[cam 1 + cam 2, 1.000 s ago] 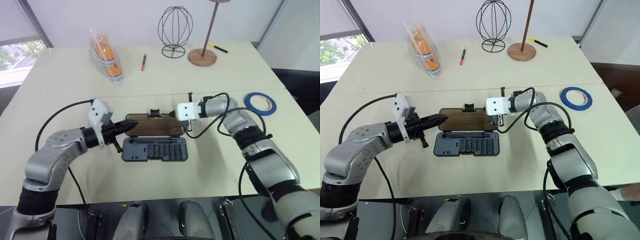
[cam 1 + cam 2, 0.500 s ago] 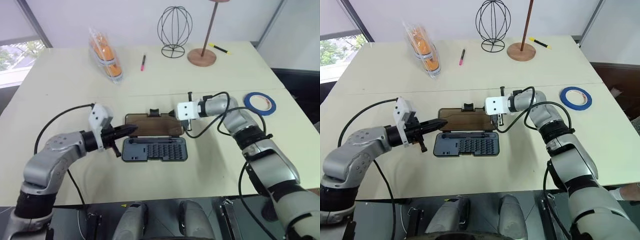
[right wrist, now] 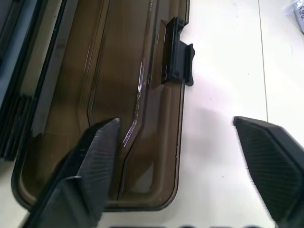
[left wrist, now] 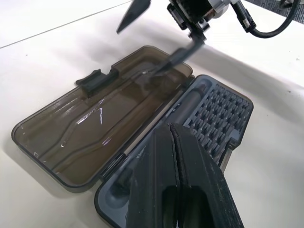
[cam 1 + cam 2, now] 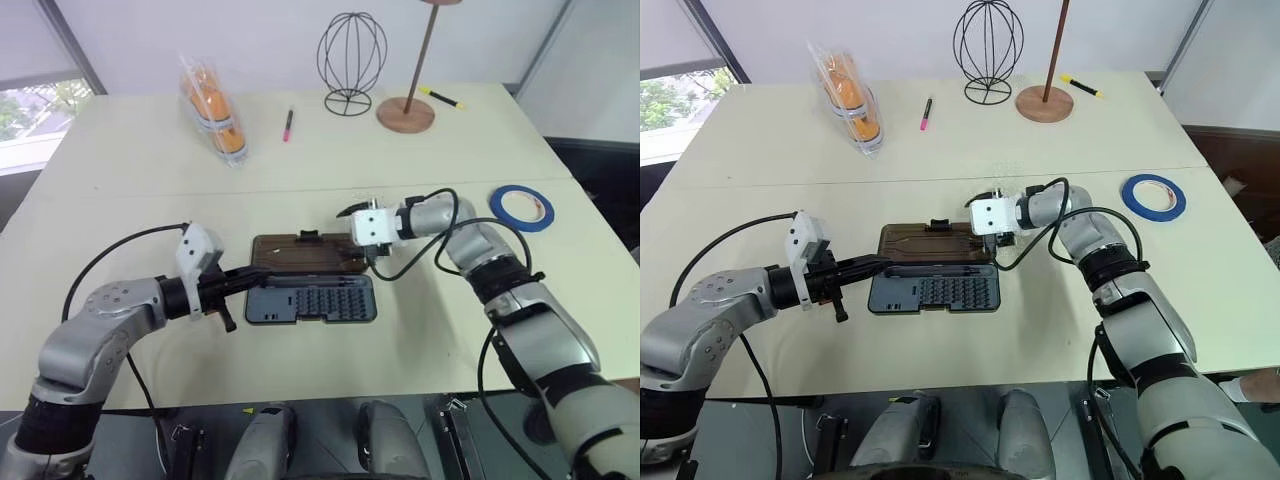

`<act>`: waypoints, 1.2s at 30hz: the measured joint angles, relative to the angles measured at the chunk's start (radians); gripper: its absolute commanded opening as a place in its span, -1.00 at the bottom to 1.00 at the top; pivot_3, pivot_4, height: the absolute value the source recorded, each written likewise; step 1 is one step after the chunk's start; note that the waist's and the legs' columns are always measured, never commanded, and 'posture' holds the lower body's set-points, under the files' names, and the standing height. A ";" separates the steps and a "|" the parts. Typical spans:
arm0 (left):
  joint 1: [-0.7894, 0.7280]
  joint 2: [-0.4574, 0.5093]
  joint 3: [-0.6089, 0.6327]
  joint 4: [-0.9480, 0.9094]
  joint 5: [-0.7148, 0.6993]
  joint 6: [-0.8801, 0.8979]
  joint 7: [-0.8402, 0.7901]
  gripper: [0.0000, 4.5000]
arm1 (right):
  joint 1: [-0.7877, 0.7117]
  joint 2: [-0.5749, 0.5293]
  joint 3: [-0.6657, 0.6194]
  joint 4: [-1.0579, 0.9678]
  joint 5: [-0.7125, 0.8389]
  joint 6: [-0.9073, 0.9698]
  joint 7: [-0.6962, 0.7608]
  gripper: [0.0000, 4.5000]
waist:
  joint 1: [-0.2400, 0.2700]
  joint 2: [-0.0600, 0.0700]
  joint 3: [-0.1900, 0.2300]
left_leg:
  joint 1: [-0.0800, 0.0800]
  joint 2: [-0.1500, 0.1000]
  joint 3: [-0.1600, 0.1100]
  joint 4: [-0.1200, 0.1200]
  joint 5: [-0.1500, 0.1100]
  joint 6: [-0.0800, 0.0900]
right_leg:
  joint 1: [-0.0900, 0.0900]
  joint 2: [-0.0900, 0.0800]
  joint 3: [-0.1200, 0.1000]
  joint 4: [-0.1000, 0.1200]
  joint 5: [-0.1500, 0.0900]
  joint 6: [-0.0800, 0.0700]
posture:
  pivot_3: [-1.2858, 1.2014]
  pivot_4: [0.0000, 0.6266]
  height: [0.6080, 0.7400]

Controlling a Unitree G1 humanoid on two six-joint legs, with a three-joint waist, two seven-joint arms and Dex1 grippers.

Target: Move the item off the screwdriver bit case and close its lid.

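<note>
From the head cameras: the flat dark grey plastic screwdriver bit case [image 5: 310, 299] lies open on the pale table [image 5: 420, 340], its translucent smoky-brown hinged lid [image 5: 305, 253] flat on the far side of the tray. The left claw [image 5: 876, 265] points at the case's near-left corner, fingers pressed together. The right claw [image 5: 362, 209] hovers at the lid's right end, fingers spread wide, nothing between them. The flat ring of blue tape [image 5: 521, 206] rests well off to the right of the right claw, clear of the case.

From the left wrist: the left claw's two black fingers [image 4: 178, 185] are pinched shut, empty, just over the tray's edge. Beyond them, rows of bits [image 4: 221, 111], then the lid with its dark latch tab [image 4: 99, 80], and the right claw above the lid's far end.

From the right wrist: one finger [image 3: 83, 173] over the lid's surface, the other [image 3: 270, 166] out over bare table, a wide gap between them; the latch tab sits ahead of them at the lid's rim.
</note>
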 measured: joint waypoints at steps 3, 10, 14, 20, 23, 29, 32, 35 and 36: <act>0.021 0.013 0.015 -0.032 -0.027 0.018 -0.006 -1.00 | 0.000 -0.001 -0.010 -0.023 0.003 0.012 0.000 0.68 | -0.001 0.000 0.000 | 0.000 0.000 0.000 0.000 0.000 0.000 | 0.000 0.000 0.000 0.000 0.000 0.000 | 0.03 -0.52 1.00; 0.120 0.048 0.040 -0.001 -0.033 0.015 -0.042 -1.00 | 0.000 -0.006 -0.019 -0.042 0.013 0.027 -0.002 0.68 | 0.001 0.000 0.000 | 0.000 0.000 0.000 0.000 0.000 0.000 | 0.000 0.000 0.000 0.000 0.000 0.000 | 0.03 -0.52 1.00; 0.130 0.029 0.028 0.056 0.001 -0.018 -0.049 -1.00 | 0.002 -0.006 -0.019 -0.053 0.013 0.033 -0.004 0.68 | 0.002 0.000 0.000 | 0.000 0.000 0.000 0.000 0.000 0.001 | 0.000 0.000 0.000 0.000 0.000 0.000 | 0.03 -0.52 1.00; 0.107 -0.032 -0.040 0.104 0.039 -0.056 -0.046 -1.00 | 0.002 -0.005 -0.019 -0.057 0.018 0.037 -0.016 0.68 | 0.002 0.000 0.000 | 0.000 0.000 0.000 0.000 0.000 0.000 | 0.000 0.000 0.000 0.000 0.000 0.000 | 0.03 -0.52 1.00; 0.102 -0.044 -0.066 0.117 0.050 -0.058 -0.051 -1.00 | 0.005 -0.009 -0.019 -0.058 0.019 0.040 -0.016 0.68 | 0.000 0.000 0.000 | 0.000 0.000 0.000 0.000 0.000 0.000 | 0.000 0.000 0.000 0.000 0.000 0.000 | 0.03 -0.52 1.00; 0.099 -0.054 -0.088 0.135 0.079 -0.090 -0.064 -1.00 | 0.013 -0.010 -0.020 -0.058 0.027 0.079 -0.012 0.68 | 0.001 0.000 0.000 | 0.000 0.000 0.000 0.000 0.000 0.000 | 0.000 0.000 0.000 0.000 0.000 0.000 | 0.03 -0.52 1.00; 0.100 -0.055 -0.088 0.138 0.083 -0.097 -0.067 -1.00 | 0.018 -0.001 -0.036 -0.056 0.058 0.126 -0.001 0.68 | 0.001 0.000 0.000 | 0.000 0.000 0.000 0.000 0.000 0.000 | 0.000 0.000 0.000 0.000 0.000 0.000 | 0.03 -0.52 1.00; 0.103 -0.059 -0.087 0.138 0.084 -0.099 -0.065 -1.00 | 0.018 0.020 -0.052 -0.031 0.078 0.161 0.002 0.68 | 0.001 0.000 0.000 | 0.000 0.000 0.000 0.000 0.000 0.000 | 0.000 0.000 0.000 0.000 0.000 0.000 | 0.03 -0.52 1.00; 0.105 -0.060 -0.087 0.138 0.085 -0.102 -0.064 -1.00 | 0.018 0.030 -0.054 -0.015 0.079 0.169 0.002 0.68 | 0.001 0.000 0.000 | 0.000 0.000 0.000 0.000 0.000 0.000 | 0.000 0.000 0.000 0.000 0.000 0.000 | 0.03 -0.52 1.00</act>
